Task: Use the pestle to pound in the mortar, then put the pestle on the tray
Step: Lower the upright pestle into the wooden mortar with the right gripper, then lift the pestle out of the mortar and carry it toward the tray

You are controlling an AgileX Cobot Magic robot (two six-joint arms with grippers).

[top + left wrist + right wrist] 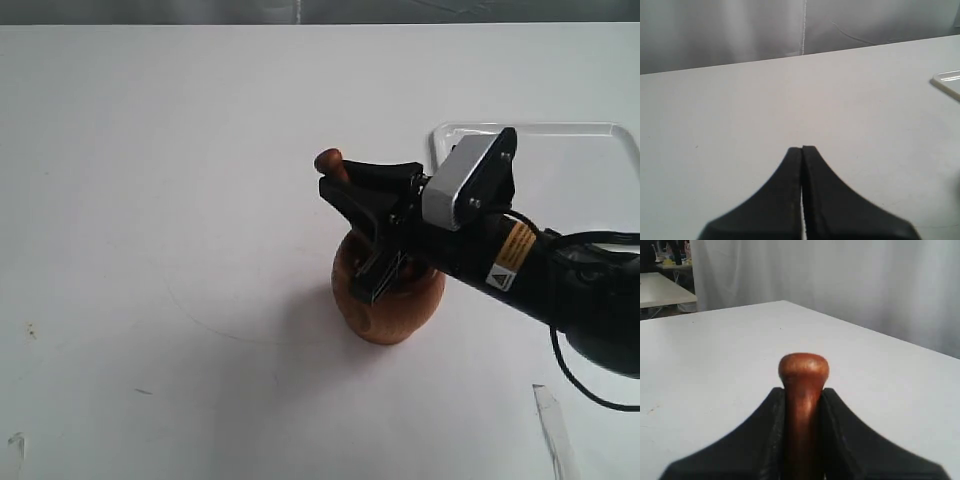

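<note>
The right end effector (803, 396) is pinching the pestle (803, 371). Its two black fingers (771, 412) press against the thin neck from either side, just below the small rounded knob, which sticks out past the fingertips. In the exterior view this end effector (342, 186) reaches in from the right and hangs directly over the mortar (402, 306). The knob of the pestle (328, 161) shows above the upper finger, leaning away from the arm. The thick end of the pestle is hidden behind the fingers above the mortar's mouth, so whether it touches the inside of the cup cannot be told.

The mortar, reddish-brown with visible grain, stands upright on the white surface (150, 200) near the middle of the scene. The white tray (585, 165) lies beyond it near the far right edge, apart from the mortar and partly covered by the silver wrist camera (462, 190) and the black arm (560, 285).

The left end effector (802, 150) has its fingers pressed together with nothing between them. It sits well above bare surface, and a corner of the tray (947, 80) shows off to one side, well apart from it.
</note>
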